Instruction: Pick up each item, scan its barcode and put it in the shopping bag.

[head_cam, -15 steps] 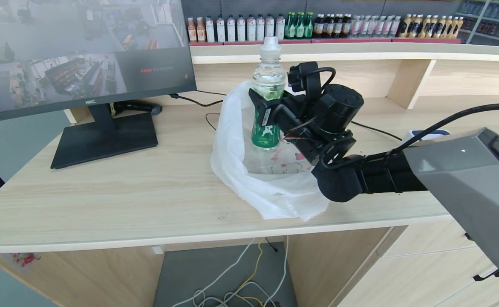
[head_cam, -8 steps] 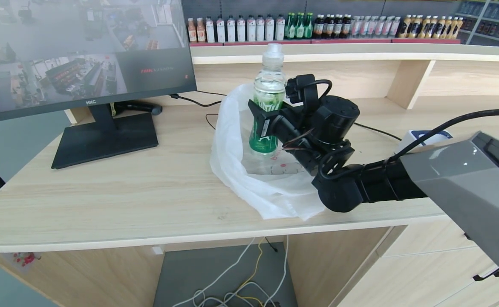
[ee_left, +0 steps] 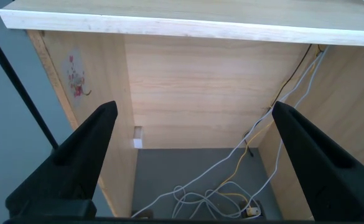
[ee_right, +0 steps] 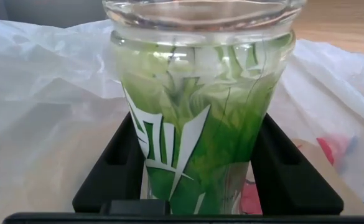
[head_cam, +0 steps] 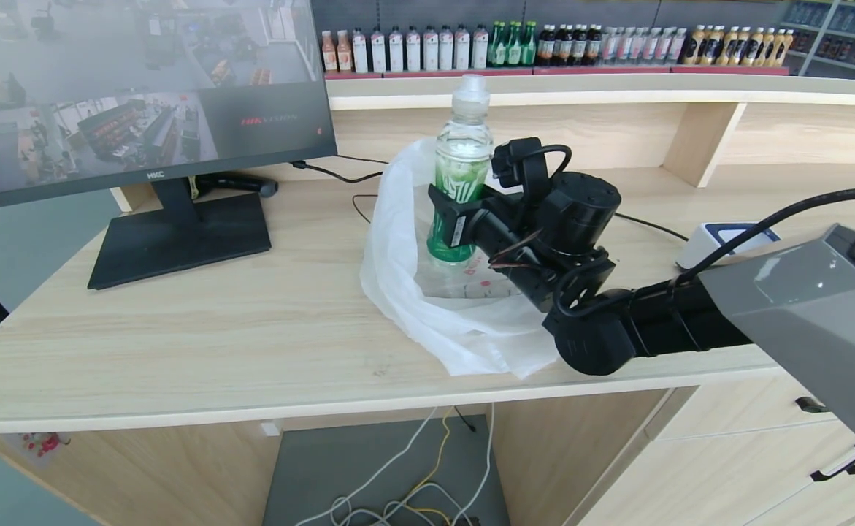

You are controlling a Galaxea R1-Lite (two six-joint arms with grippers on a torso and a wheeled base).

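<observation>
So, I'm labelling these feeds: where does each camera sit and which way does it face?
Head view: on the head, facing forward and down at the counter; the right arm shows.
Left wrist view: low before the counter, facing cables beneath it; the open left claw flanks the view.
Right wrist view: close on the bottle held in the right claw.
Shared: head and right wrist views both show the bottle and shopping bag.

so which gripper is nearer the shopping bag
Right. The right gripper, shut on the green-labelled bottle, is at the shopping bag on the counter; the left gripper hangs open below the counter's edge, away from it.
</observation>
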